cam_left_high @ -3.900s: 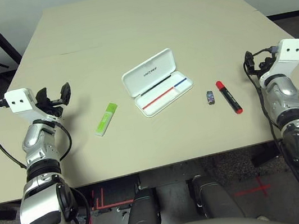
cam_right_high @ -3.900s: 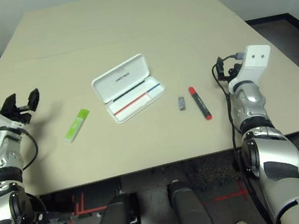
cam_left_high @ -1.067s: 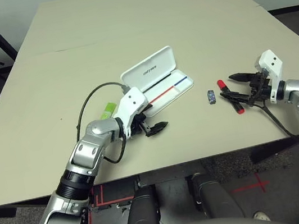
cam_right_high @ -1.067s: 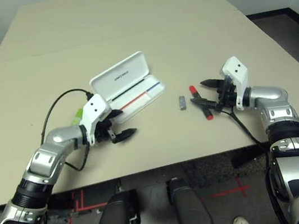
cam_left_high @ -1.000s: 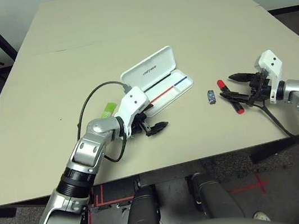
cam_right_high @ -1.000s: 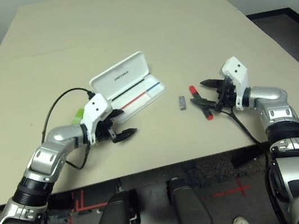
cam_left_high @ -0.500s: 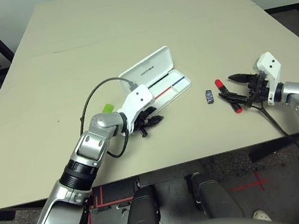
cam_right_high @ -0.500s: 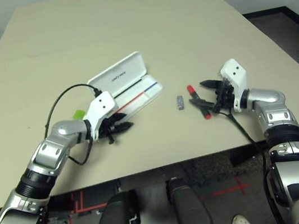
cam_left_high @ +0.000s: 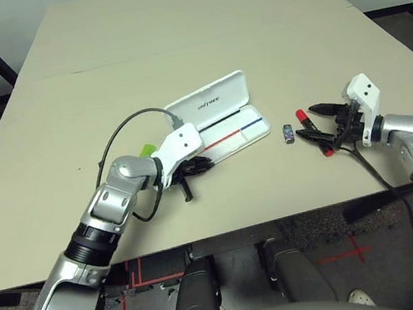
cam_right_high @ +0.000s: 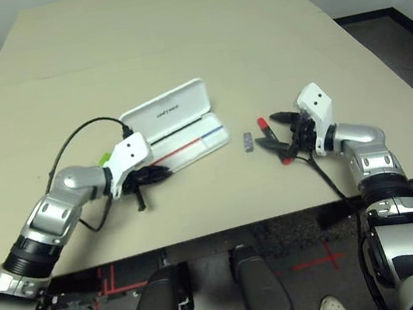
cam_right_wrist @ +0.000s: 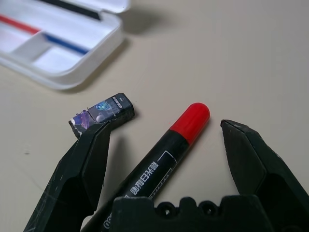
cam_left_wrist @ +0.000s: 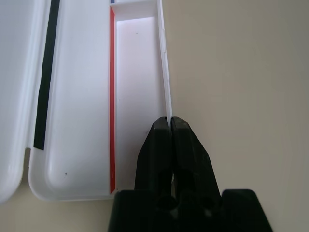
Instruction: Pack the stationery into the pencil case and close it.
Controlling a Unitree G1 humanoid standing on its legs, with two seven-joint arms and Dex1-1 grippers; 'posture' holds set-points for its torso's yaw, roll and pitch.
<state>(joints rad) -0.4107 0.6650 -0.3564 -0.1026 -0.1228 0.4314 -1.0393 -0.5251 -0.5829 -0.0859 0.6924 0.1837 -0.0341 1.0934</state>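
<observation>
The white pencil case [cam_left_high: 210,101] lies open at the table's middle, lid tilted back, a red and blue stripe inside. My left gripper [cam_left_high: 204,161] is shut on the thin front wall of the pencil case [cam_left_wrist: 165,72]. The lime-green bar [cam_left_high: 147,149] lies left of the case, partly hidden behind my left forearm. Right of the case sit the small dark block [cam_left_high: 287,133] and the red marker [cam_left_high: 316,139]. My right gripper [cam_right_wrist: 165,126] is open, its fingers on either side of the marker [cam_right_wrist: 190,121]; the block [cam_right_wrist: 101,112] lies just off one fingertip.
The beige table [cam_left_high: 172,34] stretches wide and bare behind the case. A black cable [cam_left_high: 120,133] loops over my left forearm. The table's front edge runs close below both grippers.
My left gripper was open in front of the case a second ago; it has closed and now pinches the case's front wall. My right gripper has stayed open around the marker.
</observation>
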